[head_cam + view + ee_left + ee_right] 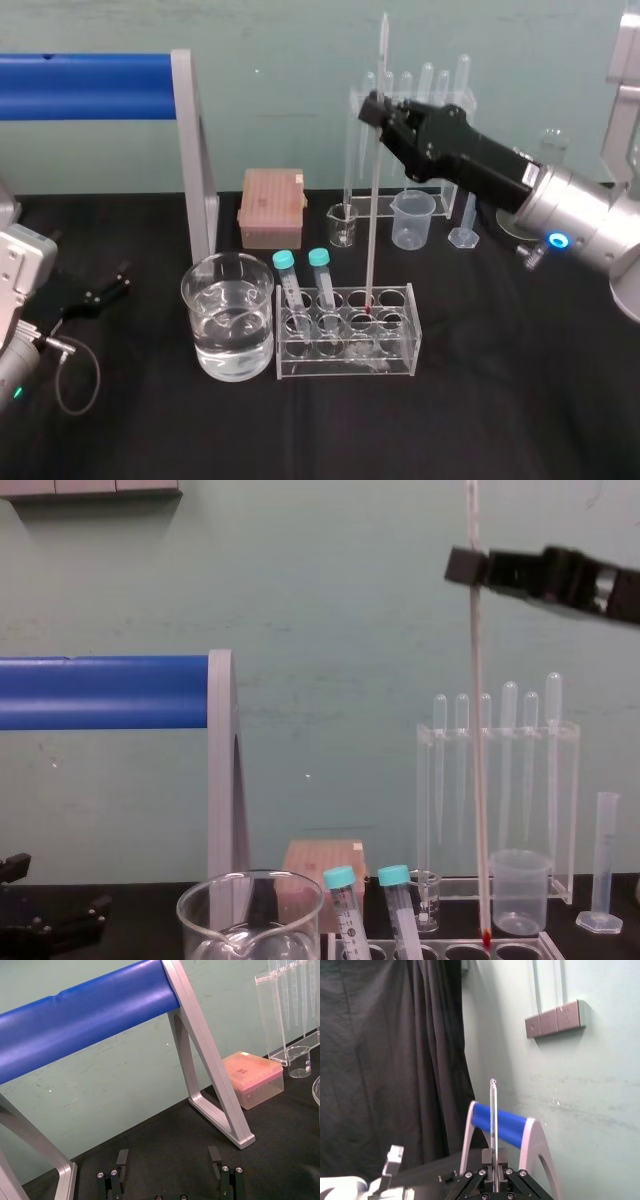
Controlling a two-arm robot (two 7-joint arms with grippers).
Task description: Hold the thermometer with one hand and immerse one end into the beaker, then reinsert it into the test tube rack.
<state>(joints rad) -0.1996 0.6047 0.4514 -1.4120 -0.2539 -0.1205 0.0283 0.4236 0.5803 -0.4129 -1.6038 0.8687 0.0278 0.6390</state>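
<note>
The thermometer (372,210) stands almost upright, a thin glass rod whose reddish bulb sits at a hole in the back row of the test tube rack (395,362). My right gripper (375,108), the long black hand on a silver wrist, is shut on the rod's upper part. The right wrist view shows the thermometer (493,1120) rising from between the closed fingers (485,1172). In the chest view its bulb (486,940) reaches the top of the rack (445,950). The large water-filled beaker (228,315) stands just left of the rack. My left gripper (168,1160) rests open at the table's left.
Two teal-capped tubes (290,285) lean in the rack's left holes. Behind it are a pink tip box (272,205), a small glass beaker (342,225), a cloudy plastic beaker (413,218), a pipette stand (440,110) and a graduated cylinder (465,225). A blue bar (90,85) on a grey frame spans the back left.
</note>
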